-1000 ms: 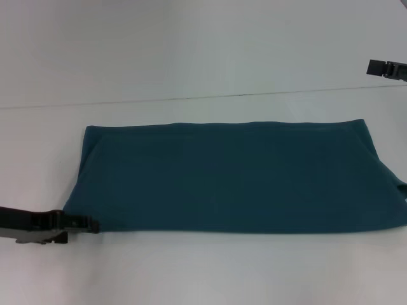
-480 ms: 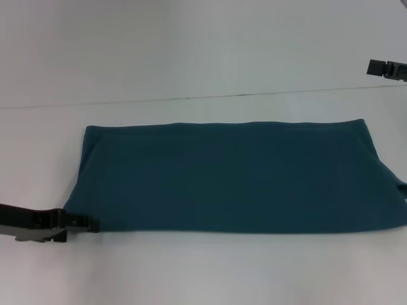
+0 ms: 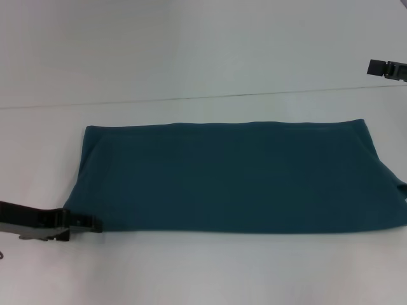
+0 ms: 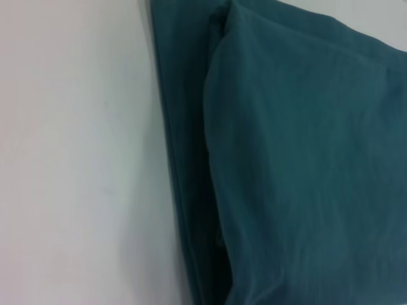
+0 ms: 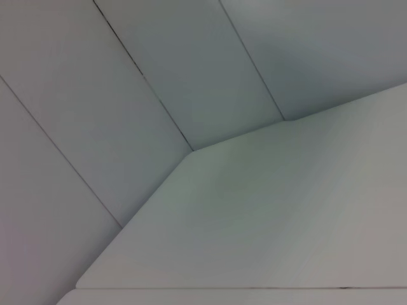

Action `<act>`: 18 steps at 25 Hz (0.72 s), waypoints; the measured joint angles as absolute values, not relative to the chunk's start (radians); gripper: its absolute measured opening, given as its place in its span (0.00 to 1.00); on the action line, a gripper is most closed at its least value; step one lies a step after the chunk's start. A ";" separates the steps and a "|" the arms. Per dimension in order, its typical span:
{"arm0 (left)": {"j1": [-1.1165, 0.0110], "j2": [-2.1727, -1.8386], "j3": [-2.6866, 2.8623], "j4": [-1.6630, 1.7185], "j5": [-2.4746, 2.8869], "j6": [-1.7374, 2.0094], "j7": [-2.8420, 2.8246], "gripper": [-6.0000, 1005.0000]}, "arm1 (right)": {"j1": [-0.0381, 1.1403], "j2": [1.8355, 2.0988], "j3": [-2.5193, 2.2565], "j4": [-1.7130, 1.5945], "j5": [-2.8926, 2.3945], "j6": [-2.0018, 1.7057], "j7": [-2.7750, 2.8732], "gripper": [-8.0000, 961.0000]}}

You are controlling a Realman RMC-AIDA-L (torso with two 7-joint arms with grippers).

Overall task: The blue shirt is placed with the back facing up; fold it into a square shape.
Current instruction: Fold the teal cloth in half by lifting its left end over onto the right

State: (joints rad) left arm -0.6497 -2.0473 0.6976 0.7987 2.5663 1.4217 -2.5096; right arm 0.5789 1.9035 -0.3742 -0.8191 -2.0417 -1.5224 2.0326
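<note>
The white tabletop carries the blue shirt, lying as a long flat band across its middle. The left pincer sits at its near-left corner; whether it grips, I cannot tell. It should catch every layer there. The right pincer waits far right.

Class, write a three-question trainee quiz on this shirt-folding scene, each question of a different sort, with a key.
1. True or false: the blue shirt lies as a long flat band on the table.
2. Which gripper is at the shirt's near corner? A) left gripper B) right gripper
3. Fill in: the right gripper is ___ the shirt.

Key: 1 true; 2 A; 3 away from (far right edge of the head view).
</note>
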 joint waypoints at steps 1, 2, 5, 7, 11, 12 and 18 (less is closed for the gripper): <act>-0.653 -2.048 0.698 0.799 2.566 1.418 -2.509 0.88 | 0.579 1.904 -0.374 -0.819 -2.042 -1.523 2.033 0.95; -0.654 -2.048 0.698 0.799 2.566 1.418 -2.509 0.88 | 0.578 1.904 -0.374 -0.819 -2.042 -1.523 2.034 0.95; -0.658 -2.048 0.698 0.799 2.566 1.416 -2.507 0.88 | 0.578 1.905 -0.374 -0.819 -2.042 -1.523 2.035 0.95; -0.661 -2.048 0.698 0.799 2.566 1.412 -2.506 0.88 | 0.578 1.905 -0.373 -0.819 -2.042 -1.523 2.035 0.95; -0.664 -2.048 0.698 0.799 2.563 1.396 -2.503 0.88 | 0.578 1.906 -0.371 -0.819 -2.042 -1.523 2.035 0.95; -0.665 -2.048 0.698 0.799 2.563 1.392 -2.503 0.88 | 0.578 1.906 -0.371 -0.819 -2.042 -1.523 2.035 0.95; -0.665 -2.049 0.698 0.799 2.565 1.392 -2.502 0.88 | 0.577 1.907 -0.370 -0.819 -2.042 -1.522 2.036 0.95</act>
State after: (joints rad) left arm -0.6650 -2.0490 0.6980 0.7993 2.5652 1.3919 -2.5024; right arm 0.5766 1.9066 -0.3697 -0.8191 -2.0416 -1.5220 2.0356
